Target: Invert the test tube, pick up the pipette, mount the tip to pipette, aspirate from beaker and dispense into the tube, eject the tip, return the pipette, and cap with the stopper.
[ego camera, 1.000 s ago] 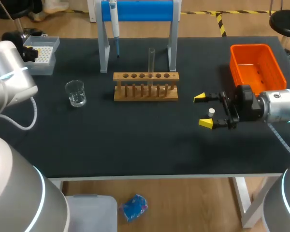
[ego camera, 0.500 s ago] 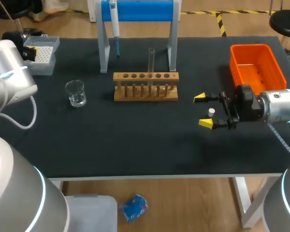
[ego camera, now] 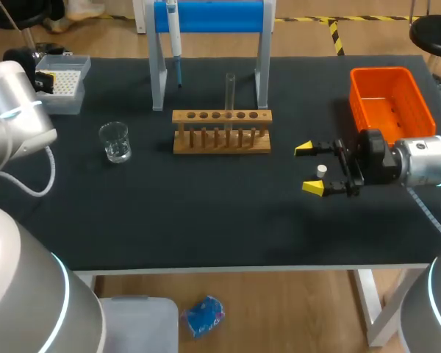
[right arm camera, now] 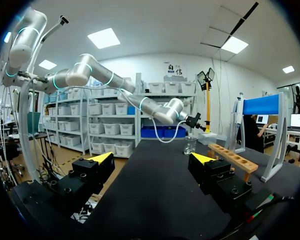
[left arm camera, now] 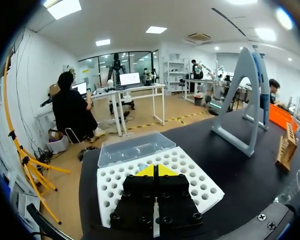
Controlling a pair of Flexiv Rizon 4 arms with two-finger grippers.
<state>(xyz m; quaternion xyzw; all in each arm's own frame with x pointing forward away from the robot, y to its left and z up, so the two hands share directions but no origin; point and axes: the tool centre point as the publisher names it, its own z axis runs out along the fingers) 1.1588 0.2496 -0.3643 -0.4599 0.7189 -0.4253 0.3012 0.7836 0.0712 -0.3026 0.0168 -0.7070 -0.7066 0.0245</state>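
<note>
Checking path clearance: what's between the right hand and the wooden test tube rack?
Nothing: head view shows bare black tabletop between right hand and wooden test tube rack.

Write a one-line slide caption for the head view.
Test tube upright in the wooden rack, pipette hanging on its blue stand, right tool open with the white stopper between its tips.

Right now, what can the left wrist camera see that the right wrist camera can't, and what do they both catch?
Only the left wrist view: the grid of holes in the white tip box, close under the left gripper with its yellow tips together, and the orange bin far off. Only the right wrist view: the right gripper, fingers wide apart, and the left arm at the table's far end. Both: the wooden rack, the pipette stand and the black table.
</note>
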